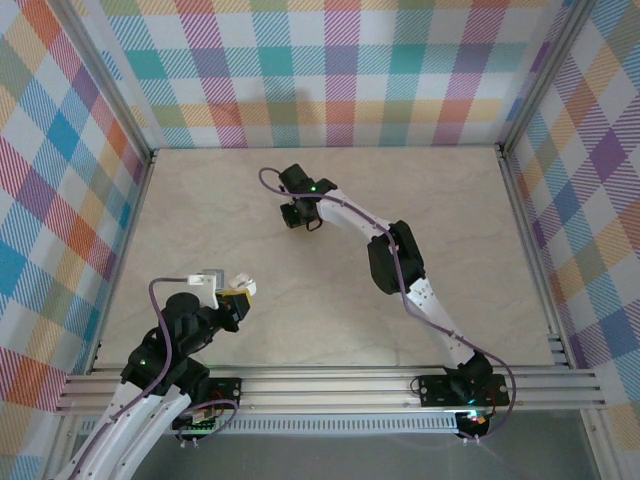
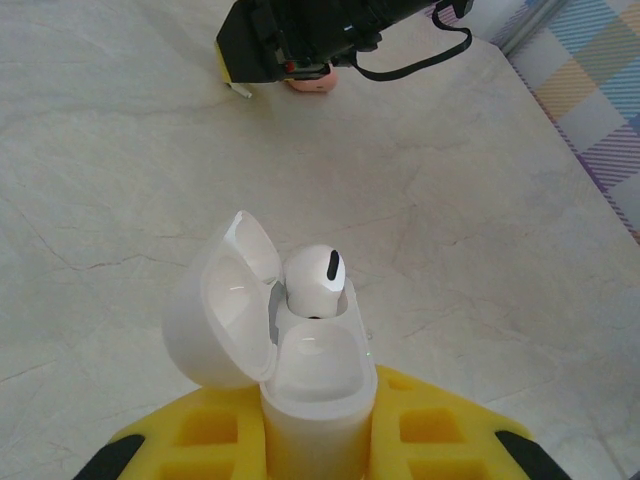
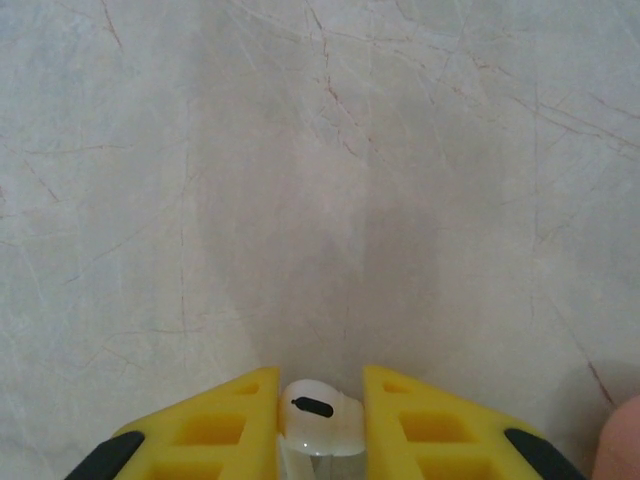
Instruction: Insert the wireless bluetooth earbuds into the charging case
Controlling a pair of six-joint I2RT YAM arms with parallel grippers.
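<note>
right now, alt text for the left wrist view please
An open white case stands clamped in the left gripper, with one white earbud sitting inside and the other slot empty. Beyond it, the right arm reaches down to the marble table.

No writing, label, brand, number or sign can be read anywhere. The glossy white pebble-shaped plastic charging case (image 2: 315,400) is blank on its open lid and on its body. The seated white plastic earbud (image 2: 310,285) in it carries only a short black oval slit, not a character. The second white plastic earbud (image 3: 318,420), seen in the right wrist view, carries the same kind of black slit.
</note>
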